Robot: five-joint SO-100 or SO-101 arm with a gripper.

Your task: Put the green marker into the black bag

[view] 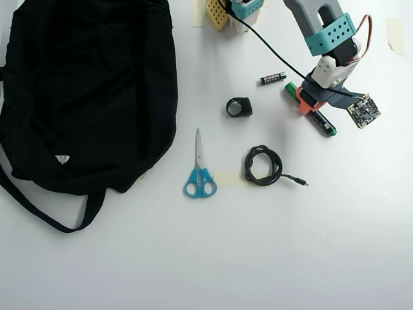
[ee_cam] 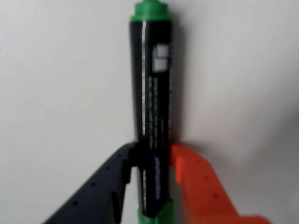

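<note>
The green marker [ee_cam: 152,93] has a black barrel with white print and green ends. In the wrist view it stands between my black finger [ee_cam: 107,186] and orange finger [ee_cam: 201,186], and both touch the barrel near its lower end. My gripper [ee_cam: 153,151] is shut on it. In the overhead view the marker [view: 326,124] lies slanted on the white table at the upper right, with the gripper [view: 308,103] over its middle. The black bag [view: 90,84] lies far to the left, its strap trailing toward the bottom left.
In the overhead view a small black battery [view: 273,78] lies just left of the marker. A black ring-shaped part [view: 239,107], blue-handled scissors [view: 200,174] and a coiled black cable [view: 262,165] lie between the gripper and the bag.
</note>
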